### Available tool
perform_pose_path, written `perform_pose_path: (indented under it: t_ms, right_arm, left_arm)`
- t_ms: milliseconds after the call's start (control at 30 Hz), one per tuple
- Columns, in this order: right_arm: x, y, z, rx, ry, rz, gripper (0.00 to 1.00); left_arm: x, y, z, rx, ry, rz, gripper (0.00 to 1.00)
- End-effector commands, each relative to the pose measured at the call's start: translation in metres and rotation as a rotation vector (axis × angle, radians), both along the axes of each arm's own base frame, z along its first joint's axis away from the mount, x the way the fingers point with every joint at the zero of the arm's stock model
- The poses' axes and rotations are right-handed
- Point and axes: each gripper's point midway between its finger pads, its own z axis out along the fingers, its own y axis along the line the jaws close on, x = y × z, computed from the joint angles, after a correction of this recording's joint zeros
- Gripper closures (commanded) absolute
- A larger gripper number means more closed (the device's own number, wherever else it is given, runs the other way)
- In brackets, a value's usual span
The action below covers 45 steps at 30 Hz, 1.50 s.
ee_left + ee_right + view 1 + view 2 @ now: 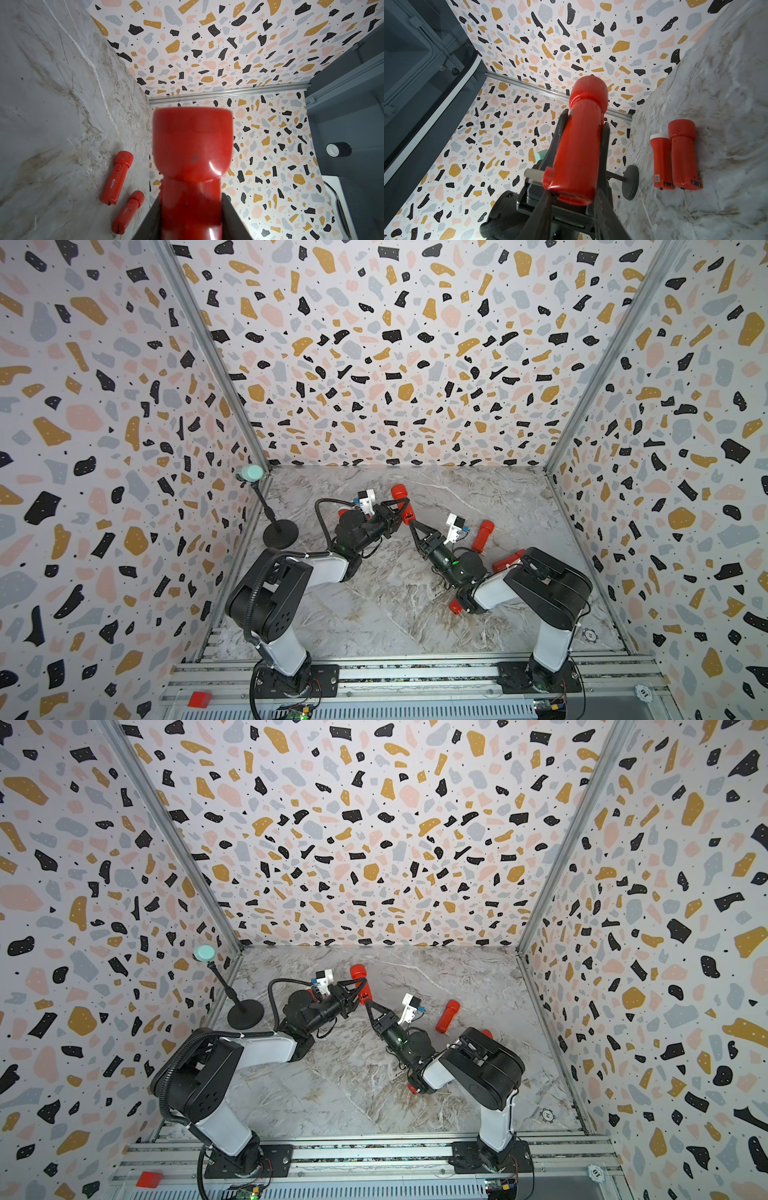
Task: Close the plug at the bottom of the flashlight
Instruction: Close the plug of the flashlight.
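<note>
My left gripper (400,507) is shut on the body of a red flashlight (400,492) and holds it above the marble table (374,614), head towards the back wall; it also shows in a top view (358,972). In the left wrist view the flashlight (192,145) fills the space between the fingers (148,220). My right gripper (574,197) has its fingers (542,214) closed on either side of the flashlight's (579,145) bottom end. The plug (538,176) sticks out sideways there, its pale prongs showing.
Several more red flashlights lie on the table: one (482,536) right of my right gripper, another (508,560) by the right arm, two (684,155) side by side. A black stand (280,533) with a teal head is at the left wall. A red block (199,698) sits on the front rail.
</note>
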Motion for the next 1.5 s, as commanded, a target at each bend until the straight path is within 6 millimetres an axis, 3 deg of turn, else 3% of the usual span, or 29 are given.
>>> perform_pose_path:
  t_ms: [0, 400, 933, 1233, 1467]
  right_arm:
    - [-0.002, -0.013, 0.050, 0.151, -0.140, -0.027, 0.66]
    - [-0.002, -0.010, 0.053, 0.148, -0.142, -0.021, 0.63]
    - [0.005, -0.005, 0.055, 0.142, -0.139, -0.026, 0.68]
    - [0.005, -0.004, 0.057, 0.145, -0.139, -0.027, 0.63]
    - [0.006, -0.005, 0.057, 0.143, -0.139, -0.033, 0.66]
  left_arm:
    - [-0.017, -0.010, 0.030, -0.053, -0.114, -0.075, 1.00]
    - [-0.020, -0.015, 0.029, -0.055, -0.115, -0.091, 1.00]
    - [-0.028, -0.022, 0.038, -0.074, -0.145, -0.120, 1.00]
    - [-0.033, -0.028, 0.039, -0.080, -0.151, -0.139, 1.00]
    - [-0.036, -0.029, 0.043, -0.085, -0.161, -0.147, 1.00]
